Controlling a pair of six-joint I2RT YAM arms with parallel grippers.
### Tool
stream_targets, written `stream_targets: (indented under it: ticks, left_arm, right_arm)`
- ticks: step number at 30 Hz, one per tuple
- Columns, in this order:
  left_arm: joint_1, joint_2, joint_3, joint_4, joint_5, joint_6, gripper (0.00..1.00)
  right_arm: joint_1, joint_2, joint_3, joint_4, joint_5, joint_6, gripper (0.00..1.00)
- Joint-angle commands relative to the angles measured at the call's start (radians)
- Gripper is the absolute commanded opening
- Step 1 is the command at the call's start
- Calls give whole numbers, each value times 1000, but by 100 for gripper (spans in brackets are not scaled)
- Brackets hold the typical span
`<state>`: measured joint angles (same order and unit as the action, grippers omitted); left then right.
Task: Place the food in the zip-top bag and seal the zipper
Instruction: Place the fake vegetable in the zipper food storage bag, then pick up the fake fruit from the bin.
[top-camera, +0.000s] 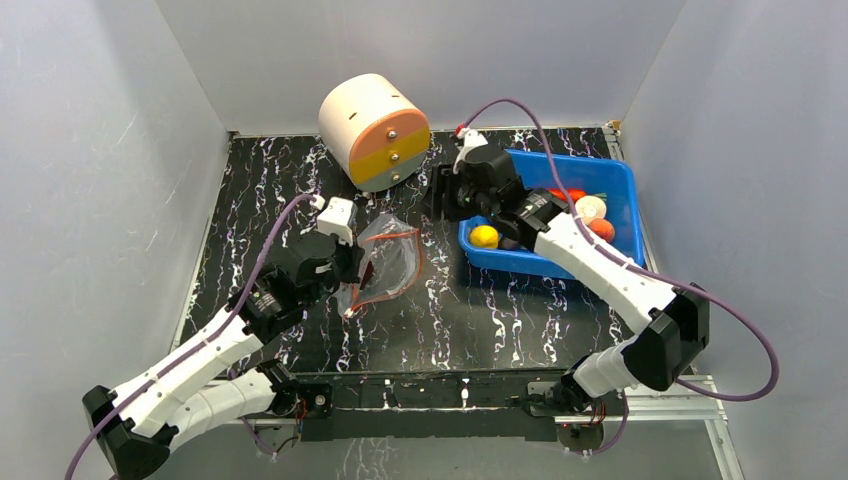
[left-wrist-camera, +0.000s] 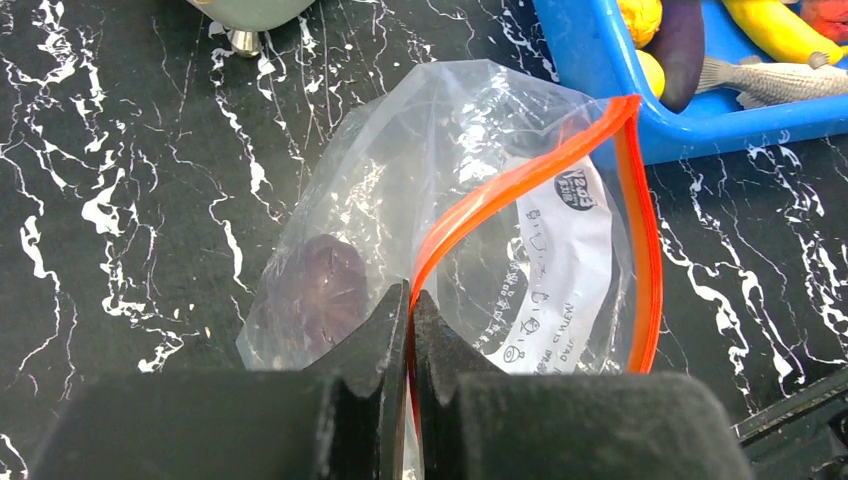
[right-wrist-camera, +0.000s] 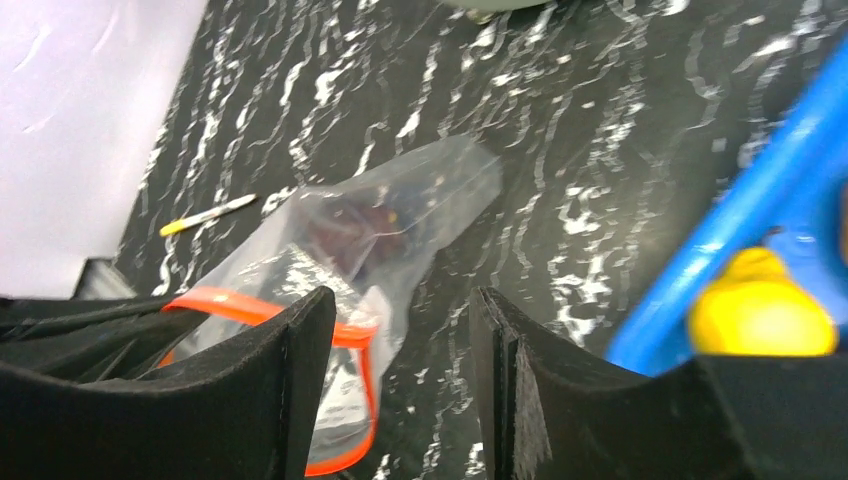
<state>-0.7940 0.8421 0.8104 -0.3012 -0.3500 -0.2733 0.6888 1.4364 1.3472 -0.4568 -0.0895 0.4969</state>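
Left hand (left-wrist-camera: 410, 305) pinching the zipper (left-wrist-camera: 520, 180), right hand (right-wrist-camera: 400, 310) empty
The zip-top bag (top-camera: 392, 255) lies mid-frame on the marbled surface (top-camera: 480, 320), mouth gaping, one dark round piece (left-wrist-camera: 322, 290) inside. The right hand's jaws stand partly apart on nothing, left of the blue bin (top-camera: 500, 256) holding the other food (top-camera: 484, 236).

Free passage runs along the near strip of the worktop (top-camera: 500, 320). At the back, the cream-and-orange cylinder (top-camera: 375, 130) blocks the centre and the blue bin (top-camera: 622, 185) fills the right corner. The right gripper (top-camera: 443, 197) hangs over the narrow gap between them, jaws apart. Mid-worktop lies the zip-top bag (top-camera: 390, 262), its mouth gaping, and the left gripper (top-camera: 352, 272) is clamped on its rim, crowding the left side.
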Motion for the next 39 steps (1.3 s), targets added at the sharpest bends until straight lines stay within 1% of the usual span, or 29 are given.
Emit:
stream_targets:
  ticks: [1,4,7,13,16,19,25,32,36,39]
  left_arm:
    - [4,-28,-6,48,15,-7,0]
    - [4,-41,-17,42,10,26,0]
    - [4,-58,-33,34,9,60,0]
    - [4,-92,-39,19,67,120,0]
    - [4,-99,-51,22,99,148,0]
    - [4,-96,-55,28,137,148,0]
    - [4,-83,-59,40,167,150,0]
    - [5,-77,-58,38,175,155,0]
    - [4,-81,-60,36,166,151,0]
    - [4,-81,-59,36,159,152,0]
  right_arm:
    - [-95,-28,79,-78,99,-92,50]
    - [-186,-25,84,-90,74,-115,50]
    - [-255,-19,78,-96,89,-171,49]
    - [-329,36,54,-100,202,-284,46]
    - [-356,70,35,-61,228,-323,47]
    - [-365,118,15,-4,222,-365,49]
    - [-385,243,2,46,199,-395,63]
    - [-399,350,7,82,173,-414,67]
    - [-404,404,28,86,224,-423,72]
    - [-407,451,58,64,230,-433,74]
